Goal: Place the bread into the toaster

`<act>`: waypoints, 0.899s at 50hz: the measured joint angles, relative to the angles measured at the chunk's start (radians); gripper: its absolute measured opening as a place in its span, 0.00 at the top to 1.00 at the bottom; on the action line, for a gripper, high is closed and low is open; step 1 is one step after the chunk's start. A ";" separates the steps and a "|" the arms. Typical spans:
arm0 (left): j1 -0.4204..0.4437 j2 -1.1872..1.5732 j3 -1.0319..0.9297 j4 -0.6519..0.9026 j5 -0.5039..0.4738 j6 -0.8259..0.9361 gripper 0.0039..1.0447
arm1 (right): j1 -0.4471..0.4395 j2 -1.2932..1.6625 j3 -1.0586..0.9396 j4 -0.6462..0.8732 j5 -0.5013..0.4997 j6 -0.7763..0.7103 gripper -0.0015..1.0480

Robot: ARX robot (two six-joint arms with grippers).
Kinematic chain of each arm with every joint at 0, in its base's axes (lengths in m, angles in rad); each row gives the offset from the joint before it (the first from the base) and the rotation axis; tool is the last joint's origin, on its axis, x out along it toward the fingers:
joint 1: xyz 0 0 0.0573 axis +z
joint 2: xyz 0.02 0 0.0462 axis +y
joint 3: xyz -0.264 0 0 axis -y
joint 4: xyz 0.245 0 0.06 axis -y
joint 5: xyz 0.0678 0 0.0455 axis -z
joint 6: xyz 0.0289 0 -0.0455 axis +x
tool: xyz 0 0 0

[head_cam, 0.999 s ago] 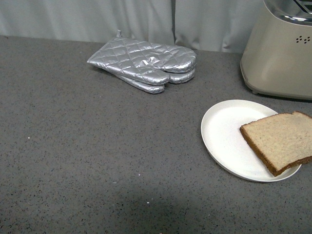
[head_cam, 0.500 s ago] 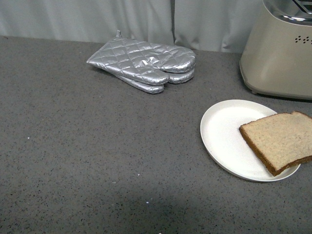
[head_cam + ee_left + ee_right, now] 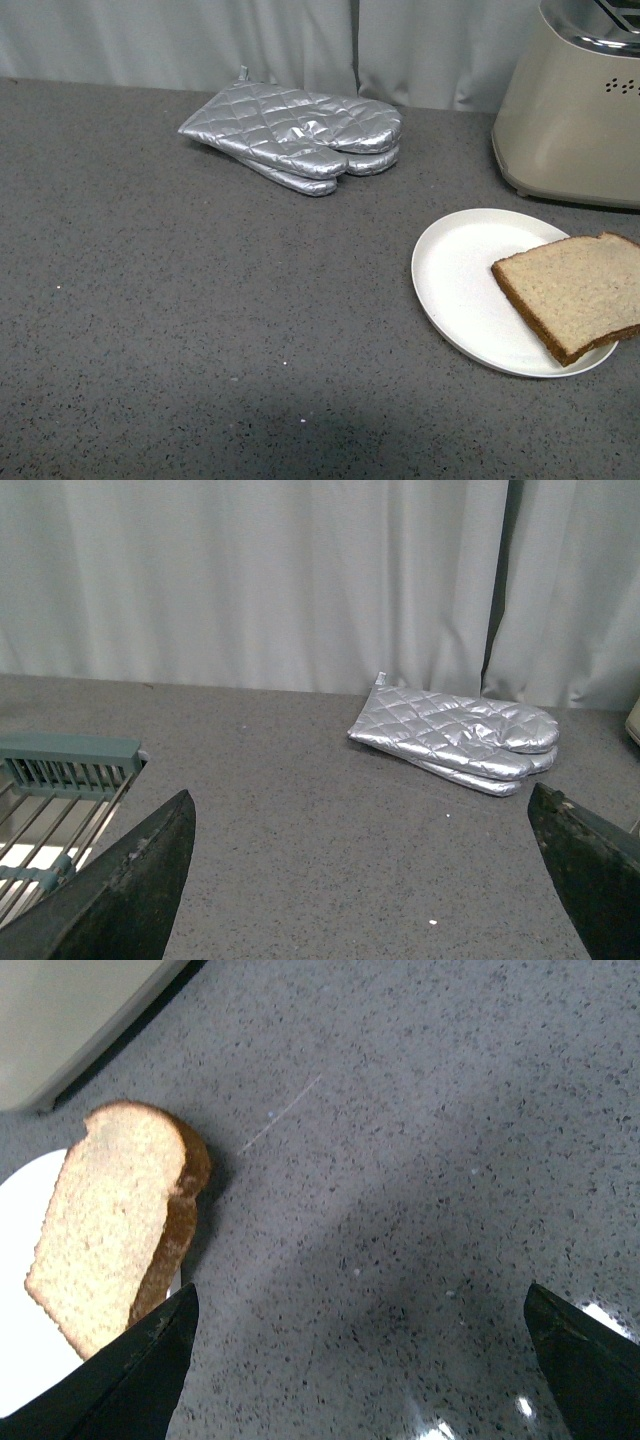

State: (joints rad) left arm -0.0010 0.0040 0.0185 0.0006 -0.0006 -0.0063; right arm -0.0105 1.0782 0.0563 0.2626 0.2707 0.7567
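Note:
The bread (image 3: pixel 575 292), a light-brown slice with a dark crust, lies on the right side of a round white plate (image 3: pixel 460 280) and overhangs its rim. It also shows in the right wrist view (image 3: pixel 110 1220). The beige toaster (image 3: pixel 570 110) stands behind the plate at the far right, and its base shows in the right wrist view (image 3: pixel 70 1010). My right gripper (image 3: pixel 360 1360) is open and empty over bare counter beside the bread. My left gripper (image 3: pixel 370 880) is open and empty, far from the bread. Neither arm shows in the front view.
Silver quilted oven mitts (image 3: pixel 295 135) lie stacked at the back of the grey speckled counter; they also show in the left wrist view (image 3: pixel 460 738). A wire rack with a green end piece (image 3: pixel 60 800) sits near the left gripper. A pale curtain (image 3: pixel 300 40) hangs behind.
The front view has shifted slightly, so the plate and bread sit a few pixels lower. Nothing on the counter has moved.

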 joint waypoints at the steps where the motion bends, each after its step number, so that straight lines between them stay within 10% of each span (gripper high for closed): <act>1: 0.000 0.000 0.000 0.000 0.000 0.000 0.06 | 0.000 0.015 -0.003 0.024 0.007 0.004 0.09; 28: 0.000 0.000 0.000 0.000 0.000 0.000 0.06 | -0.001 0.577 -0.034 0.658 0.057 0.080 0.09; 45: 0.000 0.000 0.000 0.000 0.000 0.001 0.06 | 0.045 0.721 0.006 0.787 0.022 0.169 0.09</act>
State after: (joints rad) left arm -0.0010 0.0040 0.0185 0.0006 -0.0006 -0.0055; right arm 0.0345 1.7992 0.0624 1.0496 0.2928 0.9257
